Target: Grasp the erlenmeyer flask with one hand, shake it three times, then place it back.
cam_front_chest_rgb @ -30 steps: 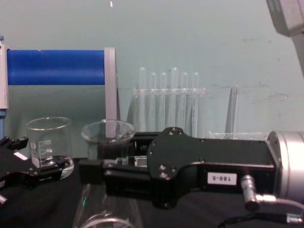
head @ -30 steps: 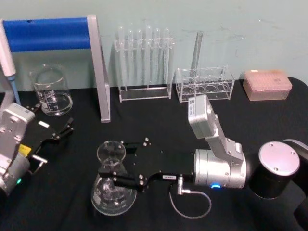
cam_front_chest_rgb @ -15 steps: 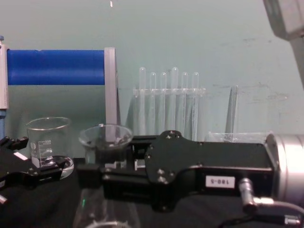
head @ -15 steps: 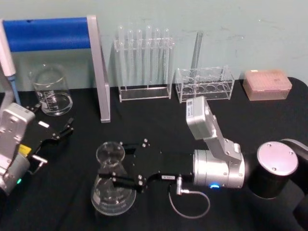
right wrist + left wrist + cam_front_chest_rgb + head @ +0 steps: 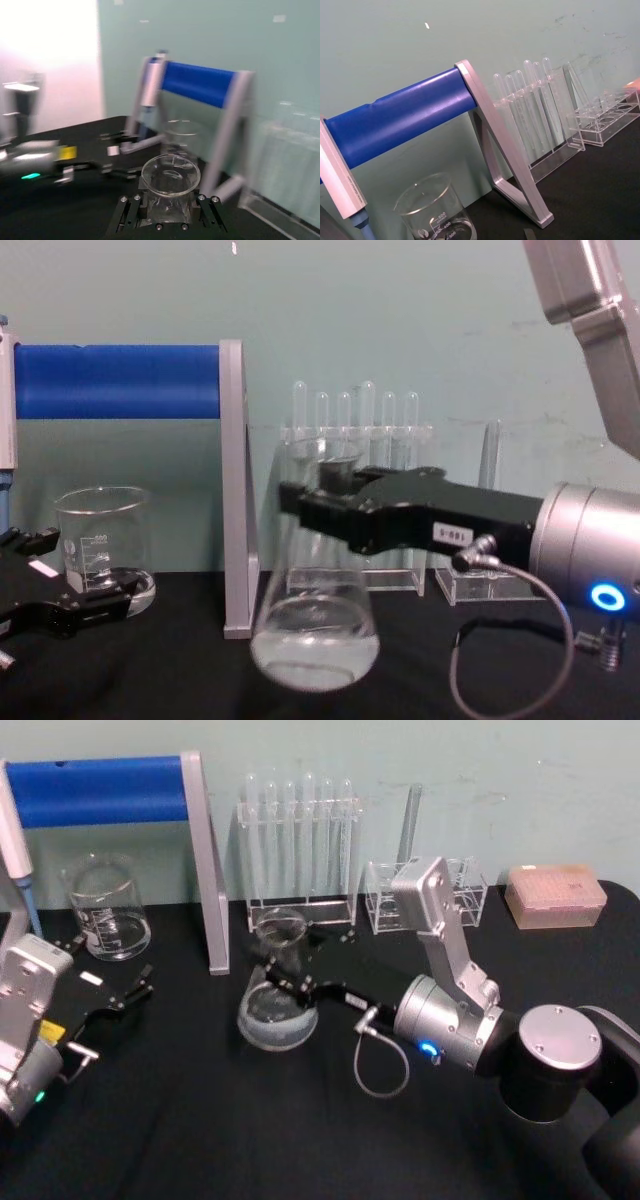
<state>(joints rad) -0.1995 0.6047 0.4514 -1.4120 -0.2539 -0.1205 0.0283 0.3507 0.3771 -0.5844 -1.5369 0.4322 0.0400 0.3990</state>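
My right gripper [image 5: 292, 963] is shut on the neck of the clear erlenmeyer flask [image 5: 277, 1005]. It holds the flask off the black table, slightly tilted, just in front of the test tube rack. In the chest view the flask [image 5: 315, 625] hangs below the black gripper [image 5: 325, 502], with a little clear liquid in its wide base. The right wrist view shows the flask's round rim [image 5: 170, 175] between the two fingers [image 5: 127, 215]. My left gripper [image 5: 108, 1017] rests open and idle at the table's left side, near the beaker, also in the chest view [image 5: 55, 605].
A glass beaker [image 5: 105, 910] stands at the back left beside a blue-bar stand [image 5: 205, 870] and a pipette [image 5: 15, 840]. Along the back wall are the test tube rack [image 5: 300, 850], a second clear rack [image 5: 425, 895] and a pink tip box [image 5: 555, 895].
The right gripper has carried the flask away from the front of the table toward the test tube rack. The left arm has stayed still.
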